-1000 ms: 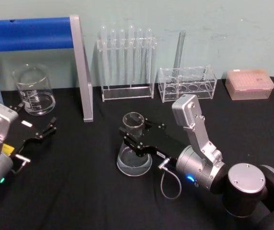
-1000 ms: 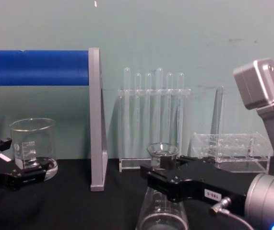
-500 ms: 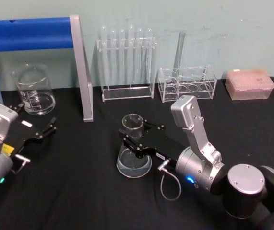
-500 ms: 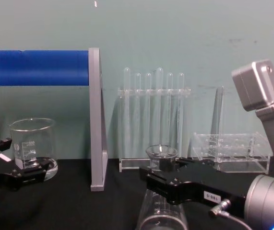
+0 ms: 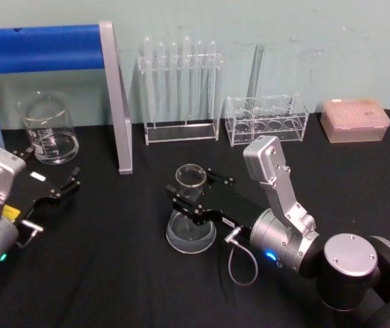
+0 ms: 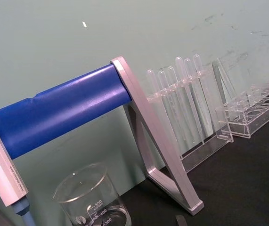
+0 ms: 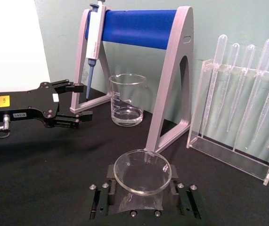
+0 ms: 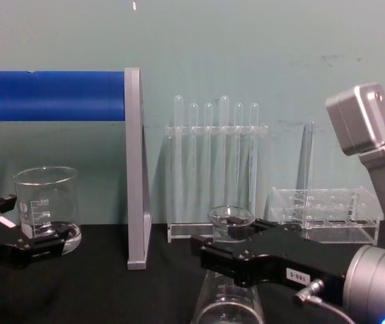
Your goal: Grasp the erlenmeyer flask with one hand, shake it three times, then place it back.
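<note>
Our right gripper (image 5: 189, 203) is opening around the neck of the erlenmeyer flask (image 5: 190, 222), which stands upright near the middle of the black table (image 5: 113, 273), in front of the test tube rack (image 5: 179, 96). We judge we are past the setting down and letting go; next we need a full opening before backing away. Our left gripper (image 5: 58, 186) sits idle at the left, fingers spread, near the beaker (image 5: 48, 130).

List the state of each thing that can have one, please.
Flask: upright, neck in the right gripper.
Right gripper: opening, letting go of flask.
Left gripper: open, holding nothing.
Beaker: upright.
Test tubes: standing in rack.
Pipette: hanging on stand.
</note>
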You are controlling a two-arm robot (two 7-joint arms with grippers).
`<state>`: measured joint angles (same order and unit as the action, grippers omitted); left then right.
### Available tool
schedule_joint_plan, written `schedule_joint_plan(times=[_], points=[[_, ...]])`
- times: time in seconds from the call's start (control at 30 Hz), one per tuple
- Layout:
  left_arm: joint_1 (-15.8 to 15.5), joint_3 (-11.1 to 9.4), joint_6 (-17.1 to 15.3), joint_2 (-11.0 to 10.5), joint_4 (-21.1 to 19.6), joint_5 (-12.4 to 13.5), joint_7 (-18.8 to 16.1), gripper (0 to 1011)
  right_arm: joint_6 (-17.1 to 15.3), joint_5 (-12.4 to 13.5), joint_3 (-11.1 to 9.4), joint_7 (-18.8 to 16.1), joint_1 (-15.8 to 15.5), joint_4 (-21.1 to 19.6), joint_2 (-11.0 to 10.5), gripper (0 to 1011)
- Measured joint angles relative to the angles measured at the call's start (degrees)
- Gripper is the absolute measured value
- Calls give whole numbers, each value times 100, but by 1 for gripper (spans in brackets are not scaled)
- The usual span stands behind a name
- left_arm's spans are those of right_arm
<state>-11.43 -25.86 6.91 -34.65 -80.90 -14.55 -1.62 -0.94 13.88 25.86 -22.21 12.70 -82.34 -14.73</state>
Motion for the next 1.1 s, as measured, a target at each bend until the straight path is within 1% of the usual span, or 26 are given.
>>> schedule_joint_plan(times=[0.03, 0.13, 0.2, 0.23, 0.27, 0.3, 0.33, 0.4, 0.43, 0.47, 0.77, 0.93, 1.1], points=[[0, 0, 0, 0, 0, 0, 0, 1001, 0, 0, 0, 0, 0, 0, 0, 627], [0, 0, 0, 0, 0, 0, 0, 1001, 1, 0, 0, 0, 0, 0, -1, 757], [0, 0, 0, 0, 0, 0, 0, 1001, 2, 0, 0, 0, 0, 0, -1, 769], [0, 0, 0, 0, 0, 0, 0, 1001, 2, 0, 0, 0, 0, 0, -1, 813], [0, 0, 0, 0, 0, 0, 0, 1001, 3, 0, 1, 0, 0, 0, -1, 823], [0, 0, 0, 0, 0, 0, 0, 1001, 3, 0, 0, 0, 0, 1, -1, 883], [0, 0, 0, 0, 0, 0, 0, 1001, 4, 0, 0, 0, 0, 1, -1, 917], [0, 0, 0, 0, 0, 0, 0, 1001, 4, 0, 0, 0, 0, 1, -1, 944], [0, 0, 0, 0, 0, 0, 0, 1001, 5, 0, 1, 0, 0, 1, -1, 985], [0, 0, 0, 0, 0, 0, 0, 1001, 5, 0, 0, 0, 0, 1, -1, 1002], [0, 0, 0, 0, 0, 0, 0, 1001, 5, -1, 0, -7, 1, 1, -5, 1000], [0, 0, 0, 0, 0, 0, 0, 1001, -41, 84, -55, -69, -79, -127, -109, 1000], [0, 0, 0, 0, 0, 0, 0, 1001, -121, 213, -124, -170, -270, -388, -316, 1000]])
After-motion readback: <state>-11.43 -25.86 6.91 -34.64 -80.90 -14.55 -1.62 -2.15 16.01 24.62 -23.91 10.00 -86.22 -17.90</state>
